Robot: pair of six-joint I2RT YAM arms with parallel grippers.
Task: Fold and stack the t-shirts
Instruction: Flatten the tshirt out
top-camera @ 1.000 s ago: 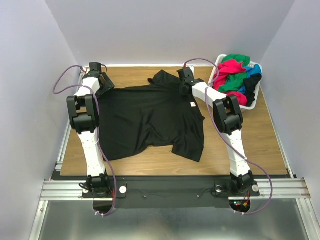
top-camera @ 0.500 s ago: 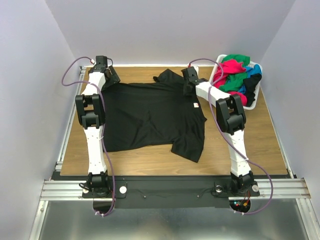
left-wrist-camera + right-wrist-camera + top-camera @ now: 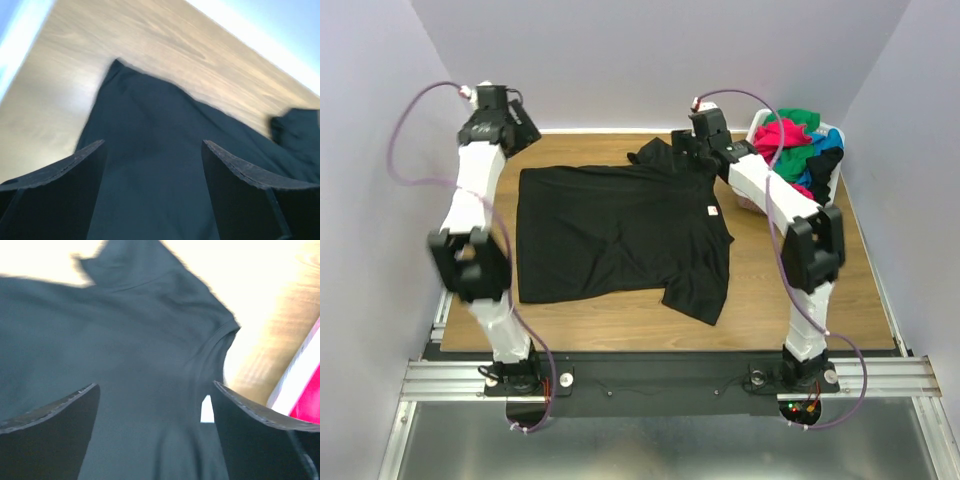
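Note:
A black t-shirt (image 3: 620, 230) lies spread flat on the wooden table (image 3: 820, 290), its small white neck label (image 3: 711, 210) showing near the right side. One sleeve (image 3: 650, 153) is bunched at the far edge. My left gripper (image 3: 518, 128) hangs open above the shirt's far left corner (image 3: 117, 67), with nothing between its fingers (image 3: 65, 190). Over the collar area my right gripper (image 3: 683, 152) is also open, and only cloth (image 3: 150, 355) and the label (image 3: 206, 410) show below its empty jaws. More t-shirts, pink-red (image 3: 782, 135), green (image 3: 798, 117), blue and black, are piled in the basket.
A white slatted basket (image 3: 836, 170) stands at the far right corner of the table, close to my right arm. Grey walls close in the table on three sides. Its pink-red contents (image 3: 305, 395) show at the right edge of the right wrist view.
My right gripper has opened and let go of the shirt's far edge. Both arms have lifted and drawn back, the left one toward the far left corner. The shirt now lies flatter.

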